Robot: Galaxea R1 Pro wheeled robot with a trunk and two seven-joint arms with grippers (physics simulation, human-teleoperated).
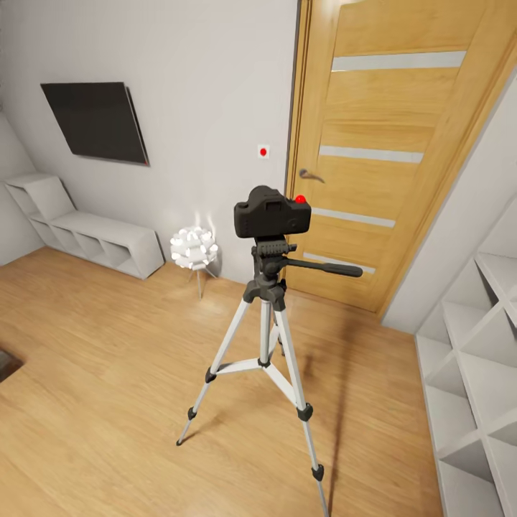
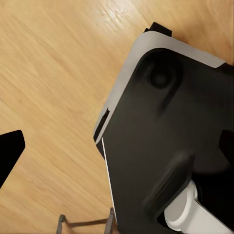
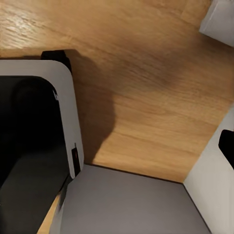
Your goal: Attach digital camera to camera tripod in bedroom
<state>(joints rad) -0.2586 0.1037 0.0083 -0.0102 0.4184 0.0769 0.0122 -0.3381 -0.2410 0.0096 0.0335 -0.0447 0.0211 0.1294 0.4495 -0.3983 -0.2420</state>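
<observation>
1. Bedroom w/ light wood plank floor (image 1: pixel 108 345), pale grey wall, oak door (image 1: pixel 388 158) w/ 4 frosted strips, lever handle on its left edge.
2. No readable writing or brand anywhere; the only marks are a red dot on the digital camera (image 1: pixel 272 212) and a small white wall plate w/ red dot (image 1: pixel 263 151) just beside the door frame.
3. Camera sits on the head of the camera tripod (image 1: pixel 269 337), touching it, upright, mid-room in front of the door. 1 camera, 1 tripod w/ 3 silver legs, black feet, long black side handle pointing toward the door side.
4. Around: 1 black wall TV (image 1: pixel 97 120), 1 low white cubby shelf (image 1: pixel 93 240) below it, 1 white spiky-ball lamp (image 1: pixel 194 248) near the wall behind the tripod, well apart from it; more white cubby shelves (image 1: pixel 474 359) at the head view's right edge.
5. Wrist views: robot's dark base w/ pale rim (image 2: pixel 161 146) over the floor. Only dark finger tips at the frame edges, so can't tell either pincer's state.
</observation>
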